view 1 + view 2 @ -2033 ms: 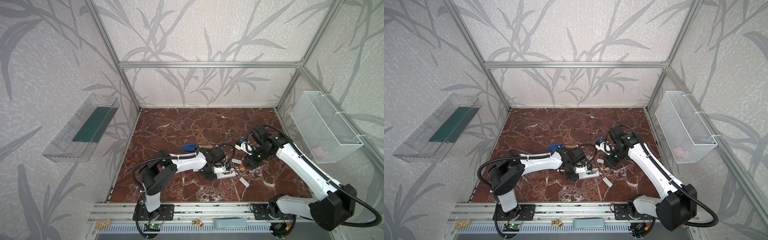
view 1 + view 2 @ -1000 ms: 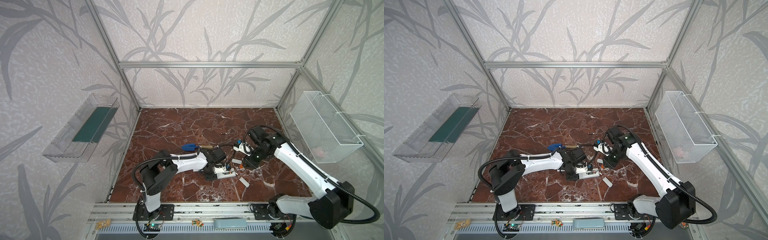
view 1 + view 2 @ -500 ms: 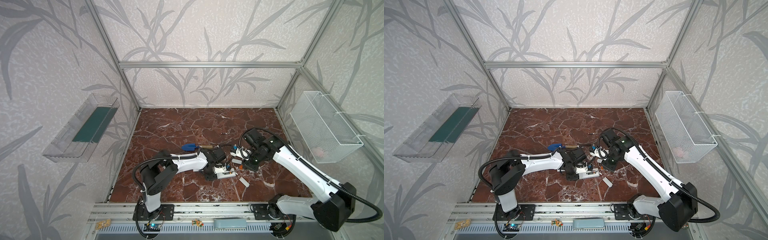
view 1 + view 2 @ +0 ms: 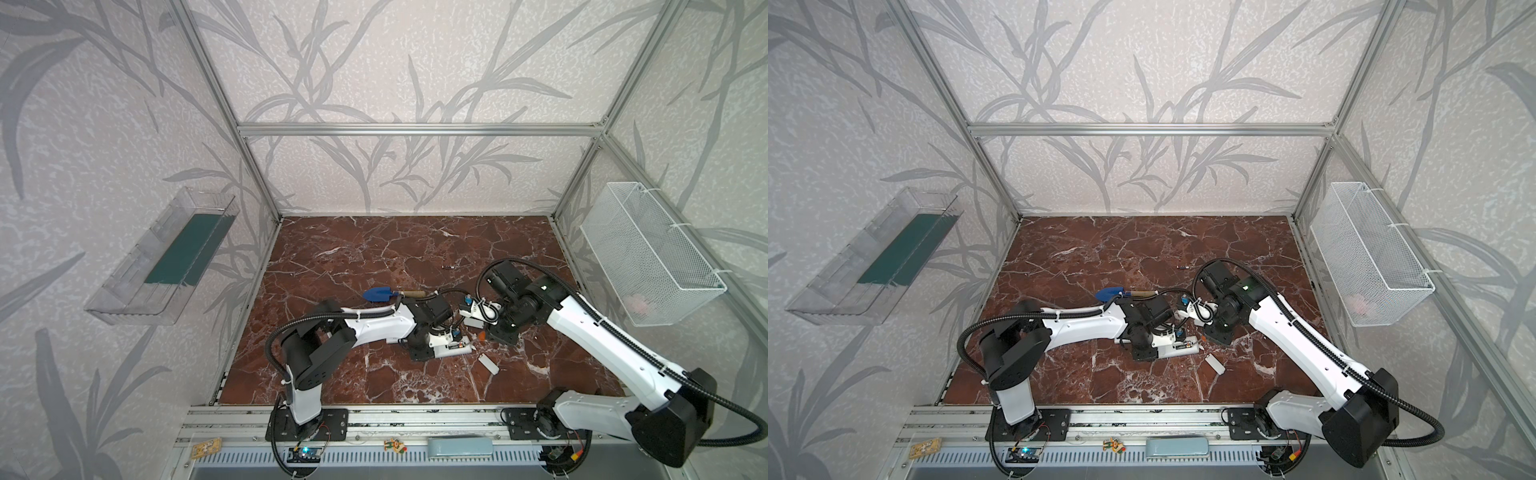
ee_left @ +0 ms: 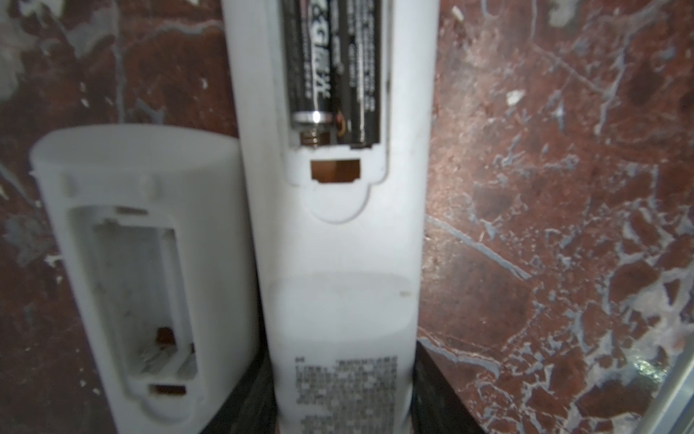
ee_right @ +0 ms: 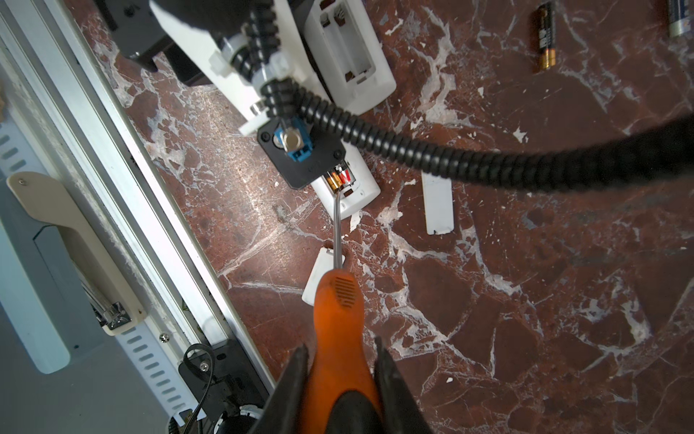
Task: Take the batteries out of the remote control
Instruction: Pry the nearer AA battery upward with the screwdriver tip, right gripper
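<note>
My left gripper (image 5: 343,407) is shut on a white remote control (image 5: 338,255) that lies back-up on the marble floor, also in a top view (image 4: 453,351). Its compartment is uncovered, and two dark batteries (image 5: 334,56) sit inside it side by side. My right gripper (image 6: 340,349) is shut on an orange-handled screwdriver (image 6: 338,300). The thin metal tip of the screwdriver touches the battery end of that compartment (image 6: 338,180). Two loose batteries (image 6: 544,37) lie on the floor farther off. A second white remote (image 5: 139,263) with an empty compartment lies right beside the held one.
Two white covers (image 6: 437,204) (image 6: 319,280) lie on the floor near the screwdriver. A blue trowel (image 4: 376,294) lies behind my left arm. A wire basket (image 4: 648,257) hangs on the right wall and a clear tray (image 4: 166,262) on the left wall. The aluminium rail (image 6: 150,210) borders the floor.
My right gripper has turned with the screwdriver, keeping its tip at the held remote's compartment. The left arm and the remote have stayed put.
</note>
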Available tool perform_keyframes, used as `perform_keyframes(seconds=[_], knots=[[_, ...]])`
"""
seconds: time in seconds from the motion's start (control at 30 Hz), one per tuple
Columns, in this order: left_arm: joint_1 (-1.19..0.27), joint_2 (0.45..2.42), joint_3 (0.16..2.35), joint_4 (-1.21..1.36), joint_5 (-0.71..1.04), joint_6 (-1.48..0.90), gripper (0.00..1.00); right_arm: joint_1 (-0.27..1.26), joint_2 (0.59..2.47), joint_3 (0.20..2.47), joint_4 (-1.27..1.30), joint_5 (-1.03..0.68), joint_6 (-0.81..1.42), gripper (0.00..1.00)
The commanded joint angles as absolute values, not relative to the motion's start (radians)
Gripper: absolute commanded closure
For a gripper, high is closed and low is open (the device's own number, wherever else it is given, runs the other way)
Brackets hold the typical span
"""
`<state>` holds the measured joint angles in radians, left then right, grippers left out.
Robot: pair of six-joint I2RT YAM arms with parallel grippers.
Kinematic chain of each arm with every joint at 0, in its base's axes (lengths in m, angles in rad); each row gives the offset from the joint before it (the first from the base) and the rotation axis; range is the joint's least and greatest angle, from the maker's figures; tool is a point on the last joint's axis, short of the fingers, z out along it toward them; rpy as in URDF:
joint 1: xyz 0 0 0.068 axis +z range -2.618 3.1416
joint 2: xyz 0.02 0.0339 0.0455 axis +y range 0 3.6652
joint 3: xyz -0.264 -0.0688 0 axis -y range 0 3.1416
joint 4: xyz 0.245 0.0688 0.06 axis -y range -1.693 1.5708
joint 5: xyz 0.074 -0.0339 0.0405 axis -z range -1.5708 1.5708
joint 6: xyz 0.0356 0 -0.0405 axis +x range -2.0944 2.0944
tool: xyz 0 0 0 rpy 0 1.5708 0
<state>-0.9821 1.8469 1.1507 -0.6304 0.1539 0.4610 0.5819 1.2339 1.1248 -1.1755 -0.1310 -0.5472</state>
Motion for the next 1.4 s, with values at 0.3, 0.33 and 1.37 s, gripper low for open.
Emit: perform_keyframes(seconds=[0.3,0.33,1.37], knots=[[-0.993,1.925,1.124,-0.657,0.146,0.482,0.91,0.592,1.242,1.090,-1.165,-0.178,-0.552,1.00],[-0.994,1.925,1.124,-0.657,0.146,0.482,0.91,0.592,1.242,1.090,-1.160,-0.188,-0.547,1.00],[-0.995,1.930,1.128,-0.662,0.152,0.478,0.92,0.401,1.101,1.044,-1.026,-0.472,-0.427,1.00]])
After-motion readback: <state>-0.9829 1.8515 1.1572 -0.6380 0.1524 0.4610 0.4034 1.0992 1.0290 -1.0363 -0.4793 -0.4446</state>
